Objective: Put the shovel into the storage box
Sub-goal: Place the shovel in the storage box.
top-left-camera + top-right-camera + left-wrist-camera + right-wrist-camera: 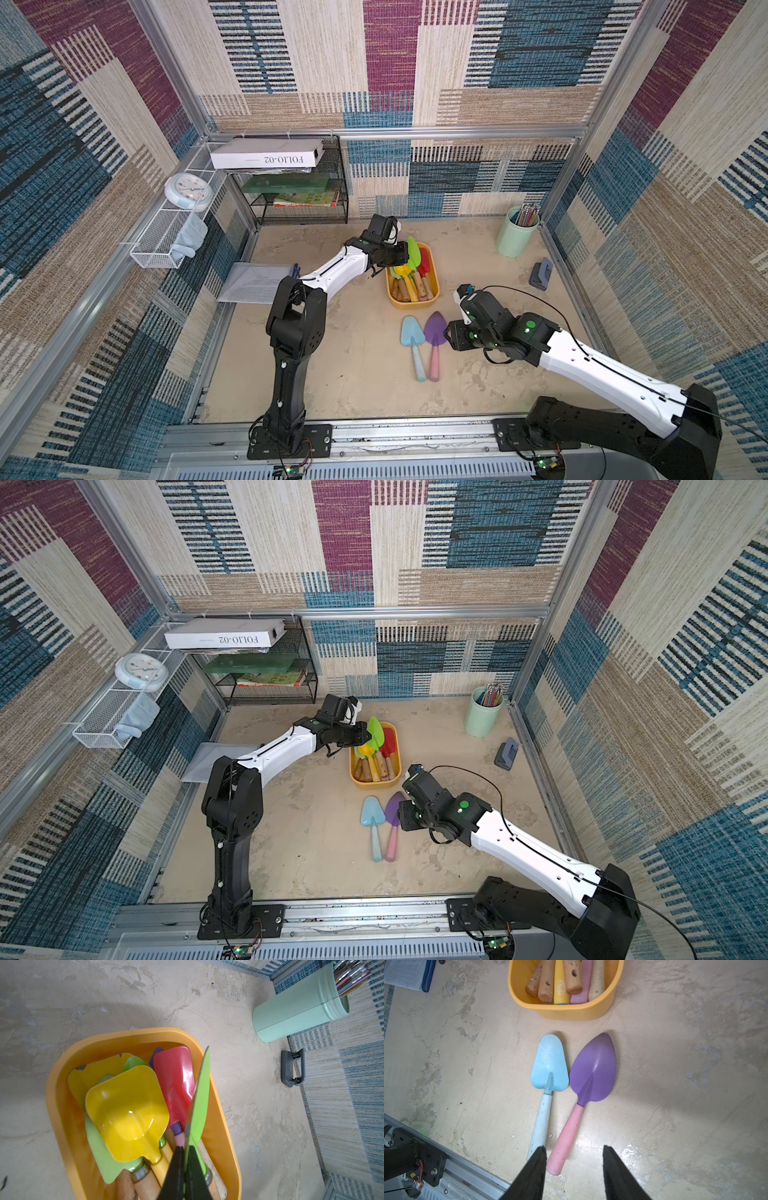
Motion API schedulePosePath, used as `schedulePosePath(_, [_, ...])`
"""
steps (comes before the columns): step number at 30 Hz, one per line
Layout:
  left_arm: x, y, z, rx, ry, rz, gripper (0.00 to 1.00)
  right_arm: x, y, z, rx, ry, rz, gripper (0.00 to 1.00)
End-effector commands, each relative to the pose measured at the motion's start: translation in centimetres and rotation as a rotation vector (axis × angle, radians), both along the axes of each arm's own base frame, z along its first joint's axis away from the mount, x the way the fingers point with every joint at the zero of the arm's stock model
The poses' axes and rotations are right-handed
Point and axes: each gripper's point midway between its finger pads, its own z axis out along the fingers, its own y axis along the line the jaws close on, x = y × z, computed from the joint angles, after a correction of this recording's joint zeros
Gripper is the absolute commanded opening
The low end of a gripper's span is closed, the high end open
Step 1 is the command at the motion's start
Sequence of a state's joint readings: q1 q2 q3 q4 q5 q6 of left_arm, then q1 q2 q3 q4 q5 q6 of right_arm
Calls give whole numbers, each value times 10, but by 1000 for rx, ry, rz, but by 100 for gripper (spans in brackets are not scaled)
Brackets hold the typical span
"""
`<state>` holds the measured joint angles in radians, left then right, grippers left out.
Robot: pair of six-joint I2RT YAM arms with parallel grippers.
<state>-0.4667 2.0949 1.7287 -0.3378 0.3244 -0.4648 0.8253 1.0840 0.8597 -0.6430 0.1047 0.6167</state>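
The storage box (411, 305) (374, 784) (124, 1036) (566, 1012) is a yellow-orange tub in the middle of the table, holding several shovels, among them a yellow one (128, 1109) and a red one (176, 1076). My left gripper (402, 259) (365, 739) (184, 1148) is shut on the blade of a green shovel (413, 253) (375, 733) (200, 1095), held edge-up over the box. A light blue shovel (412, 332) (550, 1064) and a purple shovel with a pink handle (435, 330) (593, 1070) lie side by side in front of the box. My right gripper (448, 334) (402, 814) (574, 1147) hangs open above the pink handle's end.
A mint-green pencil cup (515, 237) (295, 1012) stands at the back right, with a grey hole punch (540, 274) (292, 1068) near it. Papers (253, 282) lie at the left edge. A black mesh shelf (299, 187) and a white wire basket (166, 237) line the back left.
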Motion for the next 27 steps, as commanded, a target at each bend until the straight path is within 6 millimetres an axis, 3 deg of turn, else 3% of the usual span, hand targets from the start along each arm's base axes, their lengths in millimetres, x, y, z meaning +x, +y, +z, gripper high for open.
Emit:
schedulePosePath(1, [2, 0, -3, 11, -4, -19, 0, 3, 1, 1, 8, -12, -12, 48])
schedulePosePath(23, [-9, 2, -48, 82, 110, -75, 0, 4, 5, -4, 11, -3, -5, 48])
schedulePosePath(27, [-8, 1, -53, 86, 124, -77, 14, 4, 5, -5, 8, 0, -3, 48])
